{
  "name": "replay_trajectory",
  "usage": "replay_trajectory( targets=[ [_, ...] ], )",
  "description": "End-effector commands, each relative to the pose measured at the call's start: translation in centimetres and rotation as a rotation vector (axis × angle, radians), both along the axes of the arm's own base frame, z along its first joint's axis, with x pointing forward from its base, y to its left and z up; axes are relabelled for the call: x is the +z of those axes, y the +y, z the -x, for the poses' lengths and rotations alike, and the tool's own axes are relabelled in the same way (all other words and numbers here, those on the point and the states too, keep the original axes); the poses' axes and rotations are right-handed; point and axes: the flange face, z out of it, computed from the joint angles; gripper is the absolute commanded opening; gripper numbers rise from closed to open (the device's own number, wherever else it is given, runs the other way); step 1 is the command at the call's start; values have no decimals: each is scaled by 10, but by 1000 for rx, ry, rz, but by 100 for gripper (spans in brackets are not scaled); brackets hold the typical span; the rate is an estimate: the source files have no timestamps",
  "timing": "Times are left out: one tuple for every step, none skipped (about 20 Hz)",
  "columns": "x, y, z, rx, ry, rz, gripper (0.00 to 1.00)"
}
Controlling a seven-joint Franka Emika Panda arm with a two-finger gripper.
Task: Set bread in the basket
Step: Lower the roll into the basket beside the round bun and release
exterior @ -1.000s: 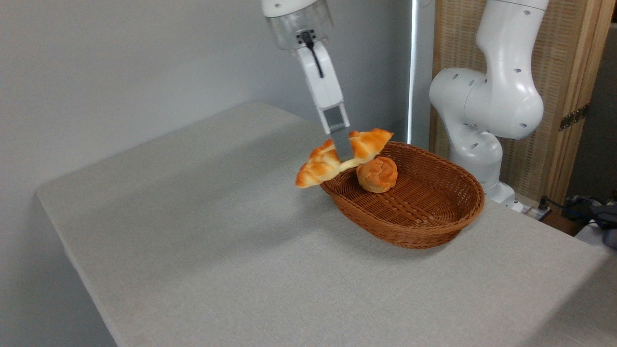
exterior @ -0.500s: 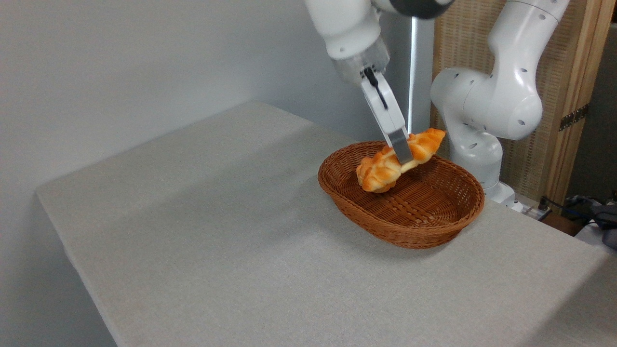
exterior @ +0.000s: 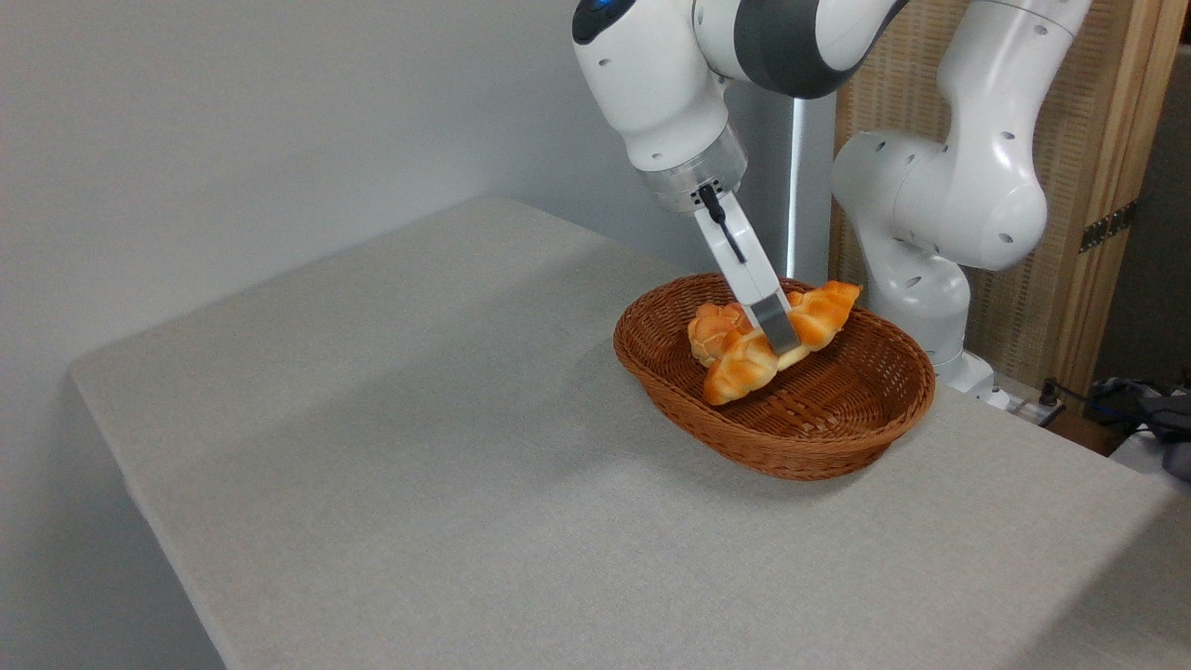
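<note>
— Status of the bread [exterior: 744, 365]?

— It now sits low inside the basket [exterior: 837, 447], lower end at or near the weave, far end tilted up toward the back rim. The gripper [exterior: 780, 335] has its fingers clamped across the loaf's middle.

— Change from the earlier frames?

— One second ago the loaf hung outside the basket's left rim. Half a second ago it was above the interior, in front of the small round roll [exterior: 712, 330]. It has since descended, and the roll shows again behind its lower end.

— Meaning for the task?

— Transport is done, in my judgement. Release remains; contact with the weave is not confirmable.
</note>
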Motion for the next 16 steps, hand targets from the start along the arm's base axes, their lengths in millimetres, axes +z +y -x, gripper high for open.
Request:
replay_trajectory(
  targets=[
    [-6,7,-9,-9,-14,-12,100],
    [-7,7,-11,-10,-19,-11,100],
    [-7,8,-13,-7,-23,-10,100],
    [-7,7,-14,-9,-32,-10,100],
    [-7,7,-15,-7,-37,-9,100],
    [-6,7,-16,-7,-42,-9,100],
    [-5,7,-16,-4,-46,-10,100],
    [-5,7,-16,-2,-47,-10,100],
    [-5,7,-16,-7,-46,-10,100],
    [-4,7,-16,-5,-46,-10,100],
    [-4,7,-17,-8,-48,-9,100],
    [-3,7,-17,-11,-49,-11,100],
    [-3,7,-17,-11,-49,-11,100],
    [-2,6,-18,-14,-52,-10,100],
    [-2,6,-18,-14,-52,-10,100],
    [-1,5,-18,-15,-54,-10,100]
  ],
)
